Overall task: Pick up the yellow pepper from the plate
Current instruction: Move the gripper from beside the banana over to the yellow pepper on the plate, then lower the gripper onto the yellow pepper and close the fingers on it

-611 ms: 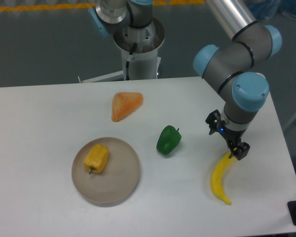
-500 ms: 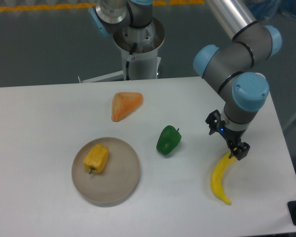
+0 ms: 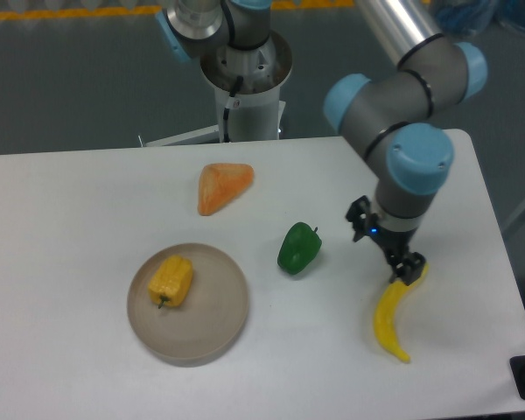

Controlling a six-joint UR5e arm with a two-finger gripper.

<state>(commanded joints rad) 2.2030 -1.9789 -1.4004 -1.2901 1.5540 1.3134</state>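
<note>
1. Yellow pepper (image 3: 171,281) lies on the plate (image 3: 212,328), left of plate centre, stem twd camera.
2. Orange wedge-shaped item (image 3: 220,185) sits on table (image 3: 70,210) behind plate, apart from it.
3. Green pepper (image 3: 298,248) just right of plate, not touching.
4. Gripper (image 3: 387,248) over top end of banana (image 3: 391,312), well right of plate; fingers spread, holding nothing.

No text, label, brand, number or sign can be read anywhere in this view.
</note>
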